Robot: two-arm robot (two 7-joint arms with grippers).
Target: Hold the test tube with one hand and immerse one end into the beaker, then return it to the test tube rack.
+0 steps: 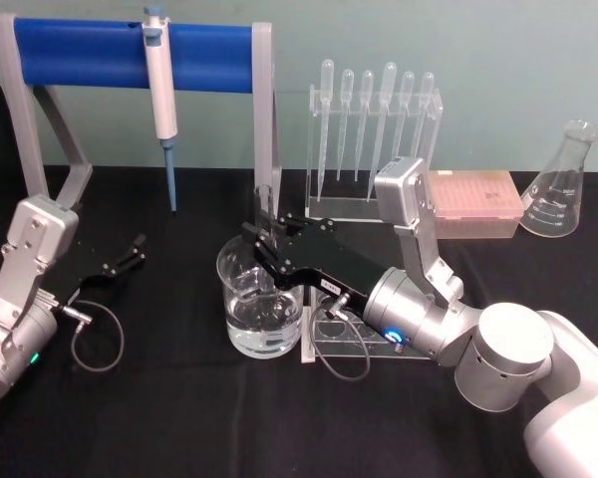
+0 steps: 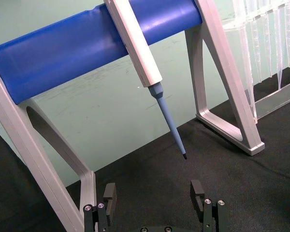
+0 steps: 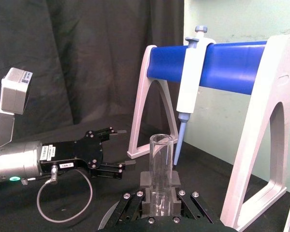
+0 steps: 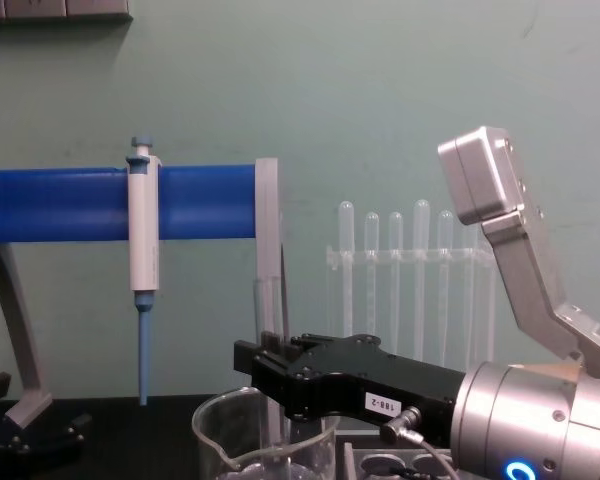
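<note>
The right gripper is closed tight on the test tube and holds it straight up, right over the beaker of water. I cannot tell if the tube's low end is wet. The clear rack sits just beside the beaker. The left gripper rests far left, open wide and holding nothing.

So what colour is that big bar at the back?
The bar is blue, clearest in the head view.
</note>
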